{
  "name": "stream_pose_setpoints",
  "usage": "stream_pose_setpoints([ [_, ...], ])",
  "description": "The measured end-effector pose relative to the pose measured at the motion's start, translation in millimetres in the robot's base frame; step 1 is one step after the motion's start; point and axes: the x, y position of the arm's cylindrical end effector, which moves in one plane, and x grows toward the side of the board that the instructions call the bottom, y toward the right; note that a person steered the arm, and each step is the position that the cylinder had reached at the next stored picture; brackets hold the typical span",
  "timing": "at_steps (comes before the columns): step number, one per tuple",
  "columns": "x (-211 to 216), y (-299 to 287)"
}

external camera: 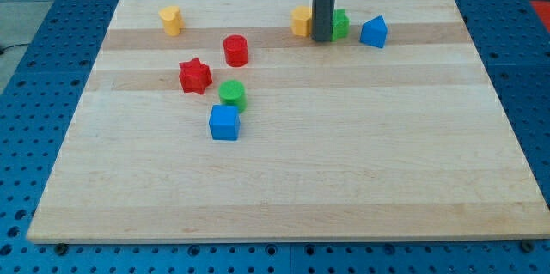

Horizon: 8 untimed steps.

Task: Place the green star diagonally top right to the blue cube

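Observation:
The green star (340,24) lies near the view's top, right of centre, partly hidden behind my rod. My tip (322,39) rests on the board touching or just beside the star's left side, between it and an orange block (301,21). The blue cube (224,123) lies left of centre, far down and left of the star. A green cylinder (232,94) sits just above the blue cube, close to it or touching.
A blue triangular block (374,31) lies right of the green star. A red cylinder (235,50) and a red star (195,76) lie above the blue cube, the star also to its left. A yellow block (171,20) sits at the top left. The wooden board (344,179) lies on a blue perforated table.

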Motion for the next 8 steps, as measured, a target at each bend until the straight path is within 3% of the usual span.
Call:
stream_pose_setpoints([
  [5, -53.7, -2.9],
  [8, -32.1, 3.2],
])
